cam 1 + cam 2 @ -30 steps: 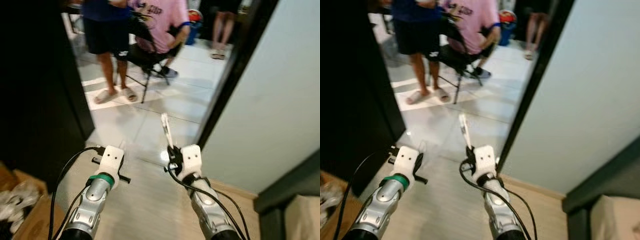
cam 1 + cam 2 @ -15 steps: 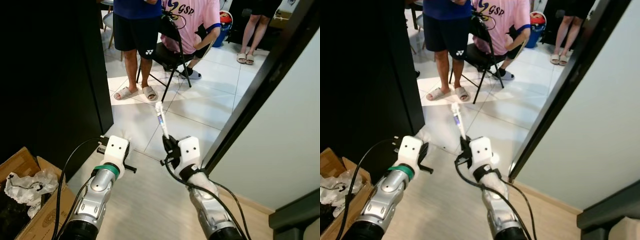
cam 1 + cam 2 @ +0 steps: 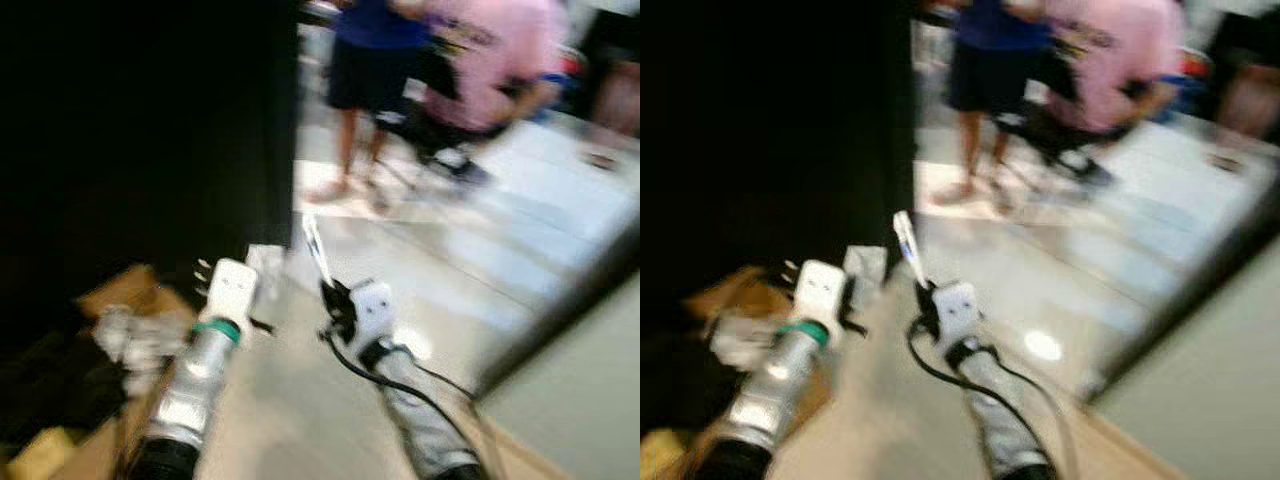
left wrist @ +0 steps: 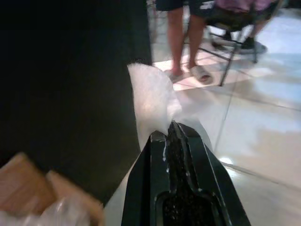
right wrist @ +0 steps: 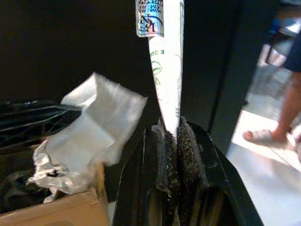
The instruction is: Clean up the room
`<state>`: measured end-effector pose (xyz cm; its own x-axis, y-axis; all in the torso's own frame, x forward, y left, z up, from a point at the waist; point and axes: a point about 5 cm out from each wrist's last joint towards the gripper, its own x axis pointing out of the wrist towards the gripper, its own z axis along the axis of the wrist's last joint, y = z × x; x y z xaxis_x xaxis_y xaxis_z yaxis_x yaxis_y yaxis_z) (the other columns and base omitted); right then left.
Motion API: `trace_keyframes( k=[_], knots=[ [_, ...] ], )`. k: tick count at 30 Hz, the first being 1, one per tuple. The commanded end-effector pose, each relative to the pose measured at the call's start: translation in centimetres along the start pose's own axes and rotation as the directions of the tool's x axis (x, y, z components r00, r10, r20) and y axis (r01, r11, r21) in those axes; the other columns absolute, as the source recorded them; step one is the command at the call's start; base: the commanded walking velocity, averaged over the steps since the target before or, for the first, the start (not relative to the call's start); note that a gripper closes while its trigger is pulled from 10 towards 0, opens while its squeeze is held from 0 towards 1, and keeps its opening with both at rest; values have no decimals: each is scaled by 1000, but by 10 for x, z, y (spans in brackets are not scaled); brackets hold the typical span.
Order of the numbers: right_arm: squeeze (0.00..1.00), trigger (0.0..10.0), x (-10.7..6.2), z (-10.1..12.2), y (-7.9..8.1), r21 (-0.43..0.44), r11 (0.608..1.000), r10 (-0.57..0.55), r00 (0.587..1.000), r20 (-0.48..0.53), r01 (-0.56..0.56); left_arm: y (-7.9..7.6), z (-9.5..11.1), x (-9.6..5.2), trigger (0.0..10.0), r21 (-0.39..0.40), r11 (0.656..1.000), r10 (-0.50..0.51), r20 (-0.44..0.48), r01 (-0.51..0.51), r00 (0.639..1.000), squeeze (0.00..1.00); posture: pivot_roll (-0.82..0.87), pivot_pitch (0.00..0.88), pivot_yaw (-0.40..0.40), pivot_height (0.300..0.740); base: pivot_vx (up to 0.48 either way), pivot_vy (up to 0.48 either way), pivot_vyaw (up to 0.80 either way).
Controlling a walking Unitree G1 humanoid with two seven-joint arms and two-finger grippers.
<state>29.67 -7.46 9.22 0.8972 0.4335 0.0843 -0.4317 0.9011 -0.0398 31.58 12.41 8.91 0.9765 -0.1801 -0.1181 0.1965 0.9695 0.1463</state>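
My left gripper point(image 4: 171, 131) is shut on a thin white plastic scrap point(image 4: 151, 101) that stands up from its fingertips. My right gripper point(image 5: 171, 128) is shut on a long white printed tube point(image 5: 165, 56), held upright. In the blurred left eye view both grippers point(image 3: 228, 283) point(image 3: 338, 296) are raised side by side over pale floor, and the tube point(image 3: 317, 246) points up. An open cardboard box point(image 3: 120, 293) with crumpled plastic point(image 3: 128, 335) in it lies just left of my left arm.
A black wall or cabinet point(image 3: 140, 130) rises on the left. Ahead on white tiles point(image 3: 480, 260), one person stands in dark shorts point(image 3: 372, 70) and another in pink point(image 3: 490, 55) sits on a folding chair. A dark door frame point(image 3: 560, 300) crosses at the right.
The camera has swung left and the picture is blurred; the box and black wall take up more of the view. Both grippers keep their holds.
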Motion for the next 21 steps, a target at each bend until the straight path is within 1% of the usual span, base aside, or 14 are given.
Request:
trace_keyframes(
  k=[1, 12, 21],
  knots=[
    [0, 10000, -3, -4, 3, 8, 1000, 5, 1000, -21, -4, -3, -4, -1, 10000, -10, 1000, -5, -23, 5, 1000, 0, 33, 0, -9, 740, 0, 0, 781],
    [0, 10000, -5, -6, 5, 11, 1000, 18, 999, -36, -18, -3, -4, -1, 10000, -12, 1000, -3, -25, 3, 1000, 0, 31, 0, -9, 740, 0, 0, 781],
    [0, 10000, -6, -8, 6, 11, 1000, 27, 999, -47, -27, -4, 5, 2, 10000, -18, 1000, -6, 1, 6, 1000, 0, 28, 0, -5, 740, 0, 0, 781]
  ],
)
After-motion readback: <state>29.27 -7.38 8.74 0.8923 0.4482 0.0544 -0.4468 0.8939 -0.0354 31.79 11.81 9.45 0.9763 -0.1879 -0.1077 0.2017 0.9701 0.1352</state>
